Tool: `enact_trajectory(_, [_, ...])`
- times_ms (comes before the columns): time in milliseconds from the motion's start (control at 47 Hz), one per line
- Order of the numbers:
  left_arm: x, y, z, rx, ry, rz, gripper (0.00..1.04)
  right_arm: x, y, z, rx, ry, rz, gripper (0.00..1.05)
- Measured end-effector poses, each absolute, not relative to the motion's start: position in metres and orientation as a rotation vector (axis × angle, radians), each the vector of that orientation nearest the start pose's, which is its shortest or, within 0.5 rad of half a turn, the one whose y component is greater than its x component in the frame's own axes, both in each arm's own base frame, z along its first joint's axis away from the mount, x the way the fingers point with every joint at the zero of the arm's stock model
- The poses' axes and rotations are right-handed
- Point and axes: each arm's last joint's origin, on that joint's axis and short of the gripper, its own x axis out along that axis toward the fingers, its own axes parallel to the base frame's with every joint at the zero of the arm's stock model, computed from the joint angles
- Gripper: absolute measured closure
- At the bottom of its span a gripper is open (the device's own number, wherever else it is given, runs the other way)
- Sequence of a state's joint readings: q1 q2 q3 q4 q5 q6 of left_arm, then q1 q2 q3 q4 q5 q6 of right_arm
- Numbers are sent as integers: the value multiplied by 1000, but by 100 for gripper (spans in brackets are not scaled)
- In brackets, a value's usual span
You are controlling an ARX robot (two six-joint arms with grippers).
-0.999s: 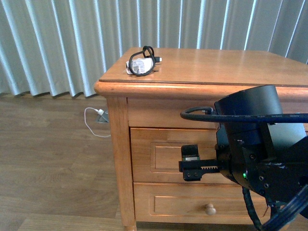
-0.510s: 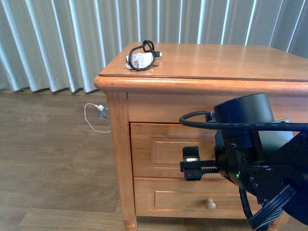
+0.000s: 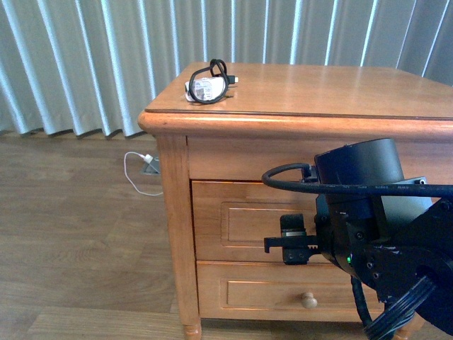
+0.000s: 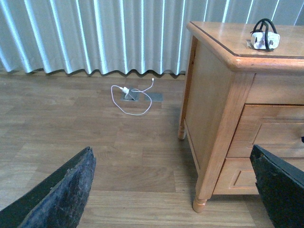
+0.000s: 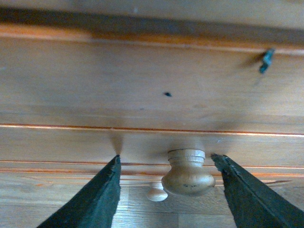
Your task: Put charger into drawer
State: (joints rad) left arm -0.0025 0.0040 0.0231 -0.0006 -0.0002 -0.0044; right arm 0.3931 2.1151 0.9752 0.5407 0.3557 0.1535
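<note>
Facing the light-brown wooden nightstand, the front view shows the small white charger, a rectangular block with a thin black cable looped around it, lying on the top near the front left corner. The black right gripper sits close against the recessed panel front of the wide upper drawer, which is closed. A second drawer below carries a small round wooden lower knob. A thin white floor cable lies on the wood floor to the left, before grey pleated curtains.

The left wrist view shows the left gripper spread wide over bare floor, holding nothing, well apart from the nightstand. The charger is visible on the top; the drawer shows at the edge.

The right wrist view shows the drawer front close up. Its round wooden knob stands between the spread fingers of the right gripper, nearer one finger; neither finger touches it.
</note>
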Motion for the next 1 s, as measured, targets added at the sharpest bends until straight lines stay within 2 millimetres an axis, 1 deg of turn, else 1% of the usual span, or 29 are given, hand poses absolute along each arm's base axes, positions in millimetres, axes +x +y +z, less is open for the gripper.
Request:
enact_trajectory(106, [96,0,171,-4,-18,-2,6,366,140,78,-73,557,-10,60])
enact_trajectory(128, [96,0,171,-4,-18,-2,6,366,140,78,-75,557,-11,62])
enact_trajectory(191, [96,0,171,-4,-18,-2,6,366,138,77,-84,560,-17,72])
enact_trajectory(255, [96,0,171,-4,-18,-2,6,366,137,77,-86,562,-17,79])
enact_trajectory(319, [96,0,171,-4,-18,-3,6,365,137,76,-87,565,-16,81])
enact_trajectory(468, [96,0,171,-4,-18,-2,6,361,136,76,-83,571,2,81])
enact_trajectory(595, [96,0,171,-4,-18,-3,6,354,133,78,-84,592,30,82])
enact_trajectory(659, [96,0,171,-4,-18,-2,6,347,130,78,-92,604,36,82])
enact_trajectory(850, [96,0,171,-4,-18,-2,6,312,120,85,-108,678,83,82])
enact_trajectory(914, [96,0,171,-4,-18,-2,6,291,114,88,-125,710,129,82])
enact_trajectory(999, [96,0,171,-4,-18,-3,6,271,109,91,-157,739,173,82])
